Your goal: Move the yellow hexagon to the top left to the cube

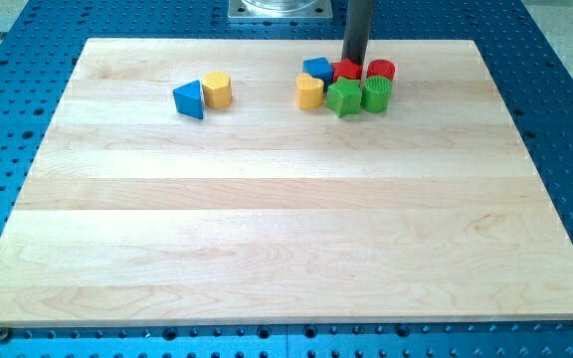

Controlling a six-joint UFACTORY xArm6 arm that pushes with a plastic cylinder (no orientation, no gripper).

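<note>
A yellow hexagon sits at the upper left of the wooden board, touching a blue triangle on its left. A blue block, which looks like a cube, lies in a cluster at the top centre. The dark rod comes down from the view's top. My tip is at the top edge of the cluster, right by a red block, between the blue block and a red cylinder. It is far to the right of the yellow hexagon.
The cluster also holds a second yellow block, a green block and a green cylinder, all packed close together. A blue perforated table surrounds the board. A metal base is at the view's top.
</note>
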